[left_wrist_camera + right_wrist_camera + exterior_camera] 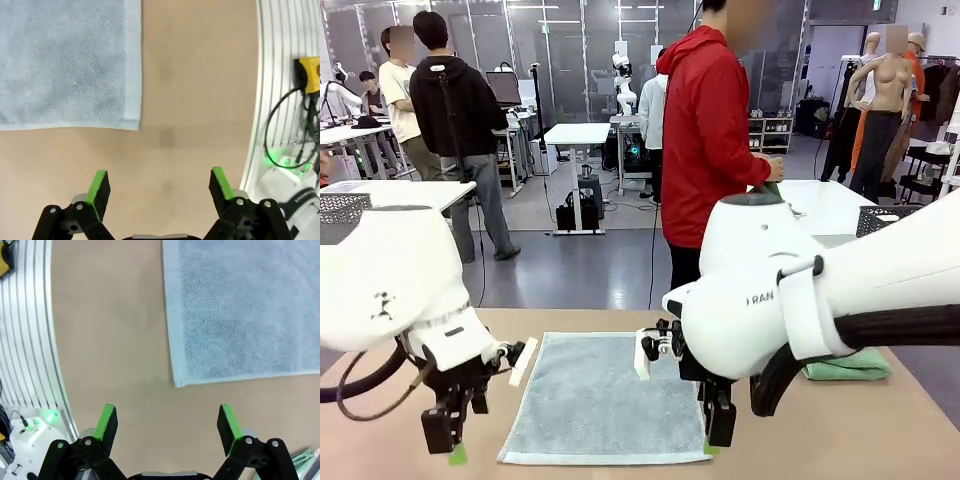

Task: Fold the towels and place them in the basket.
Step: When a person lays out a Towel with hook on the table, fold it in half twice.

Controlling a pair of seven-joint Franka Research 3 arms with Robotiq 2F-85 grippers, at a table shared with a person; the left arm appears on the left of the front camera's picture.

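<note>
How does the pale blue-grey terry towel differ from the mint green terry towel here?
The pale blue-grey terry towel lies spread flat; the mint green terry towel sits gathered in a low folded bundle. The blue-grey one is mid-table; the green one is at the right side, partly hidden behind the right arm. Both rest on the tan table, held by nothing.
</note>
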